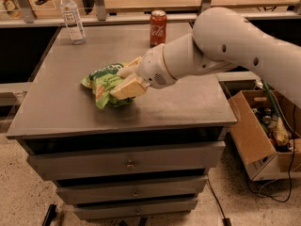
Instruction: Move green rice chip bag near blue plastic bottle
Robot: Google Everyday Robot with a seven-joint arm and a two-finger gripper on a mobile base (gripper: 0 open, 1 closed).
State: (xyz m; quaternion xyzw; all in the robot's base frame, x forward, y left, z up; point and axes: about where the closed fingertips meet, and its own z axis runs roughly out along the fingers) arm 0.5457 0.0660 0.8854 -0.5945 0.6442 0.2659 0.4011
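My arm [235,46] comes in from the right, its thick white forearm slanting down and left to the wrist. My gripper [117,83] sits low over the middle of the bench [61,107], pointing left, its two tan fingers [129,87] pinched on the bag [99,78]

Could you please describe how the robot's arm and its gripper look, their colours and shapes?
The arm is thick, rounded and smooth white, with small dark dots on its shell. Its wrist is a white cylinder with a thin tan ring. The gripper, at the green rice chip bag, has two flat tan fingers.
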